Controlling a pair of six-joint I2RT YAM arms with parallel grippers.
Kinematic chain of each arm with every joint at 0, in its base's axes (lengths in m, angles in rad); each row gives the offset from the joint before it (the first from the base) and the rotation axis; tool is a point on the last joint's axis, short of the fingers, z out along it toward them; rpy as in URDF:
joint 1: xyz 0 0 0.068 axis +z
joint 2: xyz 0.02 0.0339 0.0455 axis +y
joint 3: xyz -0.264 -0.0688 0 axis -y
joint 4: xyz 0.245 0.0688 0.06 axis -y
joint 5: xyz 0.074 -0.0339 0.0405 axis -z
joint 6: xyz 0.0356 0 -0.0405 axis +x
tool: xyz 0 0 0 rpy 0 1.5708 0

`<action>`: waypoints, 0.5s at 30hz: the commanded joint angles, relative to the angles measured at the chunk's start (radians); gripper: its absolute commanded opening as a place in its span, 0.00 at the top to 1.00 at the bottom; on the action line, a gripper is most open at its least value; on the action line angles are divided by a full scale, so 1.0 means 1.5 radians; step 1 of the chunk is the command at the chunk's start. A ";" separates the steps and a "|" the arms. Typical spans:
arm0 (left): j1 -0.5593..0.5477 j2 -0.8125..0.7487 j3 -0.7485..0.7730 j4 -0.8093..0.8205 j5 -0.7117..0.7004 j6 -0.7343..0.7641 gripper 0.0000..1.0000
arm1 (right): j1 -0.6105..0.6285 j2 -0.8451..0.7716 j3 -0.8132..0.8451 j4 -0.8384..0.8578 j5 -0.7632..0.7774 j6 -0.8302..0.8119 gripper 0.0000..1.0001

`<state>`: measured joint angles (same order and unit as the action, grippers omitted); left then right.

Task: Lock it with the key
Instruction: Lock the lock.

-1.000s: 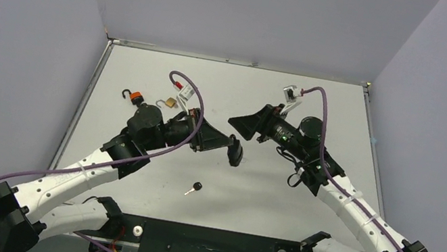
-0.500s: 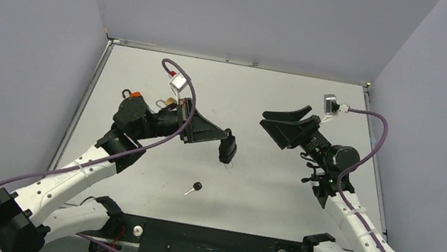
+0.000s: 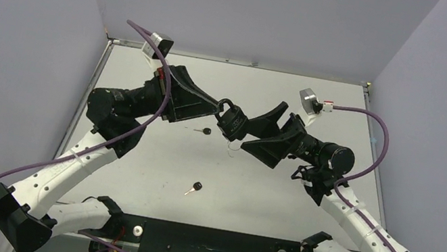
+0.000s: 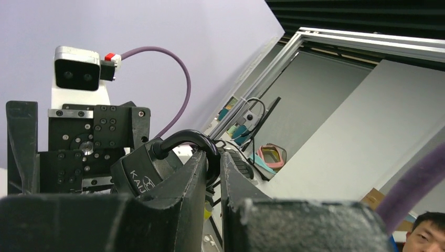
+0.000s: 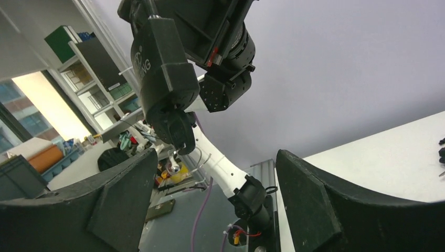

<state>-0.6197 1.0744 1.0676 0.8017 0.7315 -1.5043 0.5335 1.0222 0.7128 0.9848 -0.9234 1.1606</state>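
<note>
One padlock (image 3: 233, 124) aloft — left end effector (image 4: 212, 164) pinches it, right end effector (image 5: 215, 157) spread wide.

Top view sits high above the black metal padlock (image 3: 233, 119), on its near side, looking down from far off. Left wrist view is close behind the padlock, tilted upward; right wrist view is just beside it, facing sideways. All three share the padlock.

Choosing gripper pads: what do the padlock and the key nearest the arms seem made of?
Padlock: matte black body with pale lettering, possibly plastic-jacketed metal. Its shackle: glossy dark, likely coated steel. Key: black head, probably plastic; pale blade, likely metal.
</note>
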 commanded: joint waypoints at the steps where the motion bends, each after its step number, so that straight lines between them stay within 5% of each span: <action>1: 0.003 0.007 0.054 0.098 -0.014 -0.034 1.00 | 0.014 -0.015 0.037 -0.039 0.006 -0.077 0.23; 9: 0.003 0.010 0.058 0.090 -0.013 -0.034 1.00 | 0.042 0.014 0.063 0.038 0.024 -0.022 0.33; 15: 0.003 0.012 0.056 0.093 -0.013 -0.035 1.00 | 0.054 0.016 0.072 0.021 0.032 -0.031 0.60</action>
<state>-0.6197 1.1057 1.0966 0.8413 0.7494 -1.5414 0.6033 1.0462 0.7727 0.9646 -0.8963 1.1336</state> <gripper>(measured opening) 0.098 0.474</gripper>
